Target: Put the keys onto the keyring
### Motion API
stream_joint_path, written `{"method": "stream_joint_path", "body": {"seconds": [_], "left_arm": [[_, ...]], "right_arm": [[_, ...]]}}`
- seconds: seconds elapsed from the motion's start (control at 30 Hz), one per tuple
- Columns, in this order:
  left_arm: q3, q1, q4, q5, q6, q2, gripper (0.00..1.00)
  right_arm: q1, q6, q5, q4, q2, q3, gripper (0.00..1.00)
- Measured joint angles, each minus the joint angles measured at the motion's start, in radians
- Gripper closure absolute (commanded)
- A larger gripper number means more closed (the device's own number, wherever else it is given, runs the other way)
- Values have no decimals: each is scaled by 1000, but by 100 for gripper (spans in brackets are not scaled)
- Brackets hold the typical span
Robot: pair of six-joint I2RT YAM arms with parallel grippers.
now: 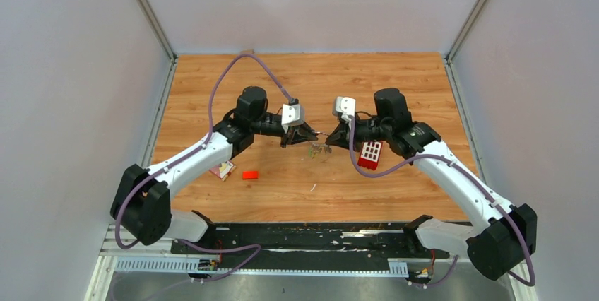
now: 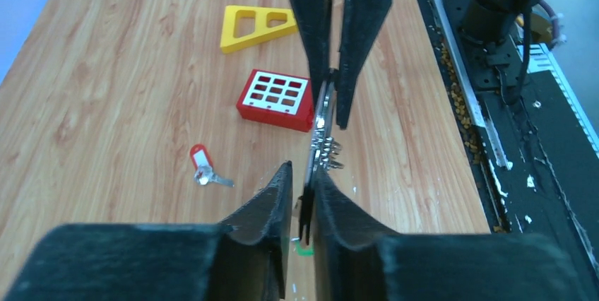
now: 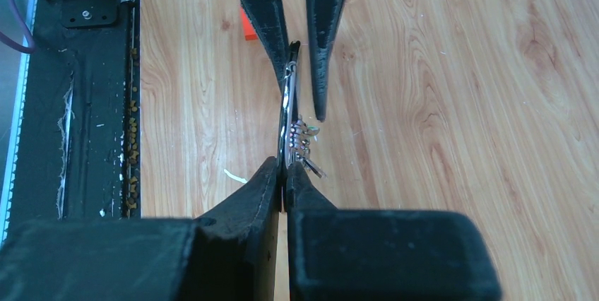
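Two claws meet nose to nose above the middle of the surface point(image 2: 106, 103), with the keyring point(image 3: 285, 114) bridged between them, clear of the wood.

Right claw point(image 3: 285, 174): clenched on the near end of the keyring, pads tight on the wire.

Left claw point(image 2: 302, 186): jaws are nearly shut about the ring's other end. A thin dark piece point(image 2: 305, 215) sits in the gap. Whether it is pinched cannot be told.

Keys point(image 3: 302, 142): a small bunch already hangs from the ring's lower side, near its middle. A red-headed key point(image 2: 203, 165) lies flat on the surface, well apart from the ring.

Step in hand, as judged: the left claw is closing on the ring's free end to grip it. To do it well, the right claw should hold firm and not twist. The left should close squarely, in line with the wire, so that the ring is not dragged from the other grip. The hanging bunch should be kept away from the working end.

Orientation: the ring shows edge-on to both wrist cameras, its plane roughly upright, its long line running claw to claw. The hung keys point down toward the surface.
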Motion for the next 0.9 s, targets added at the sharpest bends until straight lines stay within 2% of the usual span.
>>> {"method": "stream_joint_path", "body": {"seconds": [0.03, 0.2, 0.37, 0.43, 0.63, 0.77, 0.9], "left_arm": [[0, 0, 2, 12, -12, 5, 100], [2, 0, 11, 58, -85, 24, 100], [2, 0, 39, 49, -204, 27, 100], [1, -1, 60, 42, -253, 27, 100], [-20, -1, 117, 20, -367, 13, 100], [-21, 0, 142, 0, -401, -12, 100], [-21, 0, 164, -14, -407, -51, 100]], "right_arm": [[-2, 2, 0, 3, 0, 0, 100], [-12, 7, 0, 4, 6, 0, 98], [-27, 30, -2, 21, 11, 0, 100], [-35, 39, -4, 35, 11, 0, 98], [-47, 55, -24, 55, 11, 0, 78], [-60, 57, -44, 54, 12, -3, 59], [-95, 59, -79, 54, 11, -22, 49]]}}
